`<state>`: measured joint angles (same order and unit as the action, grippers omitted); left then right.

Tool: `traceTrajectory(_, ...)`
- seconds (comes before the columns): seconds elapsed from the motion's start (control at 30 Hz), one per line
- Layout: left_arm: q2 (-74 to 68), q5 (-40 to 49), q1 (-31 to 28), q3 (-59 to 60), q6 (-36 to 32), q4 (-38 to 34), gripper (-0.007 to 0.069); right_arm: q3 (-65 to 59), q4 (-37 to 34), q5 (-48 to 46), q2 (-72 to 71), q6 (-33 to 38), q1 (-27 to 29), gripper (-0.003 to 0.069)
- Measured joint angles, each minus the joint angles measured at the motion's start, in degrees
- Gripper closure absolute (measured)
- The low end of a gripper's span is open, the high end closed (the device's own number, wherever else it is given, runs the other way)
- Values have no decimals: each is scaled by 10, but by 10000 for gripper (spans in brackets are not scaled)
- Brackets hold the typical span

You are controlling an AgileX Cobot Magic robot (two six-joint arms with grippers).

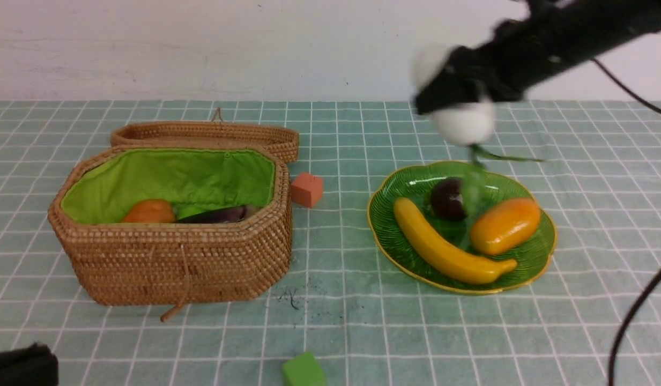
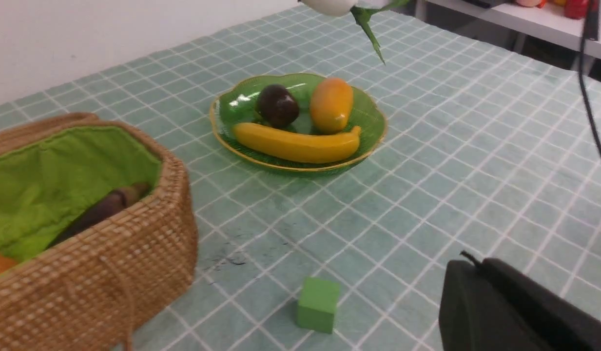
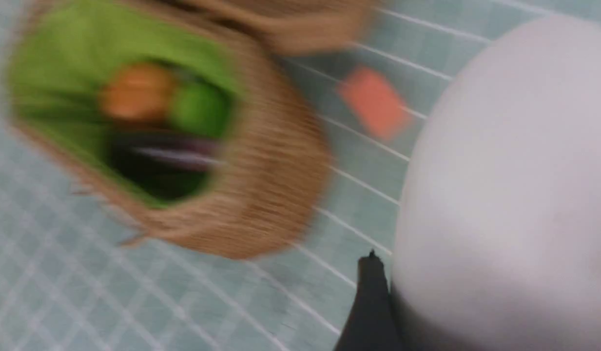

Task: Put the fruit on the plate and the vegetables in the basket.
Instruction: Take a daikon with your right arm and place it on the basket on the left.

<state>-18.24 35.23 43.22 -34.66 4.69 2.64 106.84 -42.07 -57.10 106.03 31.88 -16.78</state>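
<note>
My right gripper (image 1: 453, 94) is shut on the white radish (image 1: 461, 122), held in the air above the far side of the green plate (image 1: 539, 252); its green leaves hang down. The radish (image 3: 505, 195) fills the right side of the right wrist view. On the plate lie the banana (image 1: 443, 249), the mangosteen (image 1: 448, 198) and the mango (image 1: 504, 225). The open basket (image 1: 169, 257) on the left holds the potato (image 1: 148, 212), the eggplant (image 1: 220, 214) and a green gourd (image 3: 198, 109). My left gripper (image 2: 468, 265) is shut and empty, raised at the front left.
An orange cube (image 1: 307, 188) sits just right of the basket. A green cube (image 1: 303, 370) lies near the front edge. The basket's lid (image 1: 212, 134) rests open behind it. A black cable (image 1: 630, 316) hangs at the right.
</note>
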Motion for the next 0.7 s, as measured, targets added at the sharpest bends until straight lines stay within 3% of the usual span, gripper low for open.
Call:
traceTrajectory(0.07, 0, 4, 0, 0, 56, 62, 637, 45, -35, 36, 19, 61, -77, 167)
traceTrajectory(0.23, 0, 7, 0, 0, 210, 203, 637, 130, -52, 152, 98, 167, -192, 167)
traceTrajectory(0.4, 0, 7, 0, 0, 289, 250, 636, 152, -46, 277, 183, 213, -241, 165)
traceTrajectory(0.47, -1, 7, 0, 0, 295, 253, 636, 152, -37, 307, 209, 215, -248, 129)
traceTrajectory(0.5, -1, 7, 0, 0, 295, 253, 636, 152, -37, 311, 211, 215, -248, 113)
traceTrajectory(0.57, -1, 8, 0, 0, 297, 256, 636, 152, -25, 318, 226, 208, -249, 11)
traceTrajectory(0.7, -1, 8, 0, 0, 297, 256, 634, 152, 3, 280, 214, 163, -245, -15)
